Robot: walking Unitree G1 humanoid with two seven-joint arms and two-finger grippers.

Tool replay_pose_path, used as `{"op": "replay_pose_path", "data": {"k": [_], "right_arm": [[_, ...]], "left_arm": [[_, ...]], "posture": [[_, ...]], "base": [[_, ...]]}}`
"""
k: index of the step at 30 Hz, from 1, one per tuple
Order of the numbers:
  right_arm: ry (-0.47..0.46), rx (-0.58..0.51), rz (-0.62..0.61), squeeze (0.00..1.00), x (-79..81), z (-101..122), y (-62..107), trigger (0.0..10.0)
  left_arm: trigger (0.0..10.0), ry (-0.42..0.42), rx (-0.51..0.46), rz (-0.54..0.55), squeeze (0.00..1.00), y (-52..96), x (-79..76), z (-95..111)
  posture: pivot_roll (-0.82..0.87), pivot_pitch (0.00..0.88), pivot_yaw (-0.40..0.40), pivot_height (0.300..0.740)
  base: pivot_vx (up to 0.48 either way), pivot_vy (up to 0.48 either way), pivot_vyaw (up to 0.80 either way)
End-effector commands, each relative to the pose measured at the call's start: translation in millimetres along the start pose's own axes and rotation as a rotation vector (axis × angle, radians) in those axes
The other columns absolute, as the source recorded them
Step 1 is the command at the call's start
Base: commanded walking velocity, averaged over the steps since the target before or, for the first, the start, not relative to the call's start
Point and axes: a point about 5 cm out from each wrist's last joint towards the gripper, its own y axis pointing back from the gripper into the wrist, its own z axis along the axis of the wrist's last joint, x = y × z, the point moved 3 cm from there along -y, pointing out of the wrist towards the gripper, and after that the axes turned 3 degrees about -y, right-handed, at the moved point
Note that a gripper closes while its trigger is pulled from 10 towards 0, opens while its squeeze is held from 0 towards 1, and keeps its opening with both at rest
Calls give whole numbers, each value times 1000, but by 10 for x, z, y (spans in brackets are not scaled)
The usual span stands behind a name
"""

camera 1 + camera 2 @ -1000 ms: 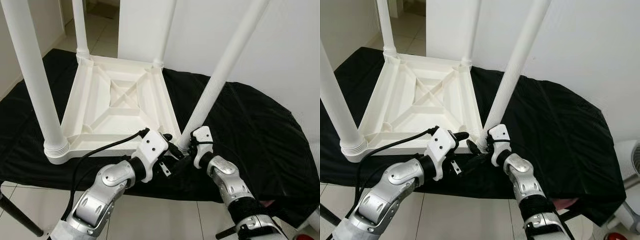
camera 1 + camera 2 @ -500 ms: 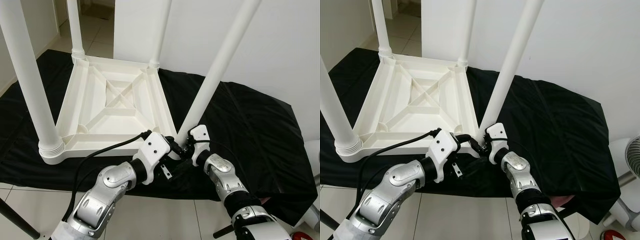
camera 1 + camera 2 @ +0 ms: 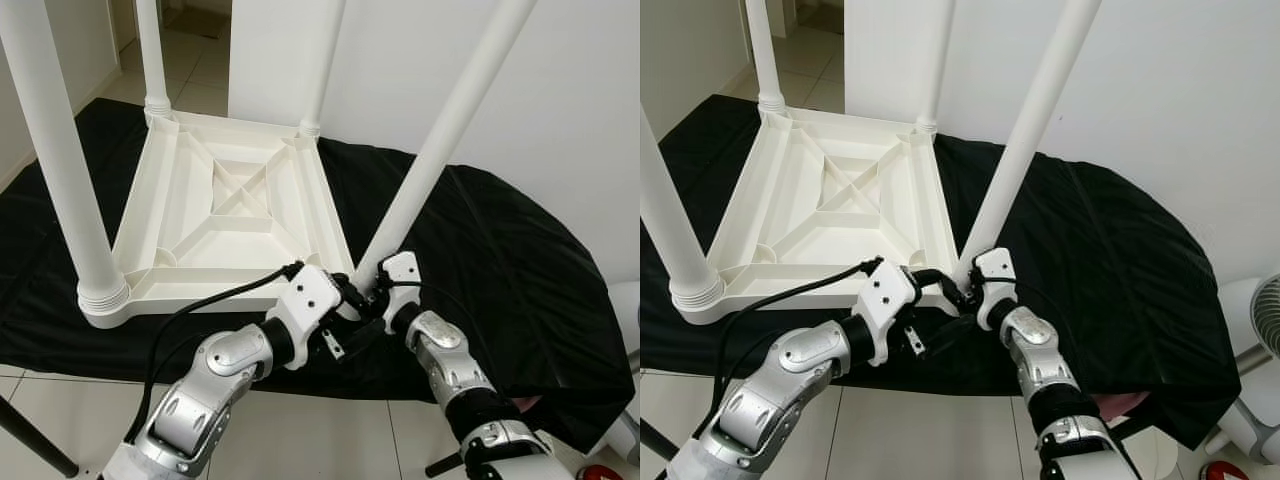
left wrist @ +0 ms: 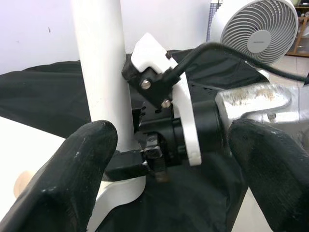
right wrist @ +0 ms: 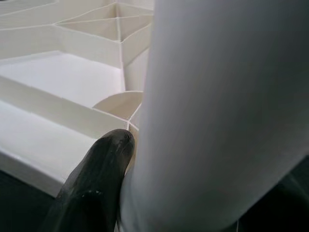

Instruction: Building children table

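A white plastic children's table (image 3: 230, 200) lies upside down on a black cloth (image 3: 500, 250). Three legs stand upright in its corners, the near-left leg (image 3: 55, 160) being the closest. The near-right leg (image 3: 440, 150) leans to the right out of its corner socket. My right gripper (image 3: 372, 292) is shut on the foot of that leg; one finger (image 5: 96, 179) presses against the leg (image 5: 227, 111). My left gripper (image 3: 348, 308) is beside it at the same corner and open. Its fingers (image 4: 72, 179) are spread wide just short of the right gripper.
The black cloth hangs over the front edge onto a tiled floor. A white wall (image 3: 560, 100) stands close behind on the right. A white fan (image 3: 1265, 310) is on the floor at the right, and a black rod (image 3: 30, 440) slants at the lower left.
The camera has shifted a little. Both grippers stay at the near-right corner, with the right one still on the leaning leg.
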Motion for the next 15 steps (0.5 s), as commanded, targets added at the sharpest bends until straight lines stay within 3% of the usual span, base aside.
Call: {"op": "replay_pose_path", "data": {"k": [1, 8, 15], "right_arm": [[-54, 53, -100, 0, -71, -128, 48, 10000], [-59, 34, -357, 0, -83, -79, 117, 10000], [-97, -1, -427, 0, 24, -39, 156, 10000]], "left_arm": [[10000, 18, 7, -27, 0, -30, -63, -23], [10000, 11, 8, -56, 0, -45, -87, -33], [10000, 12, 2, -63, 0, -72, -95, -25]], "posture": [[70, 0, -188, 740], [59, 0, -182, 740], [51, 0, -184, 740]], "base": [[0, 0, 0], [0, 0, 0], [0, 0, 0]]}}
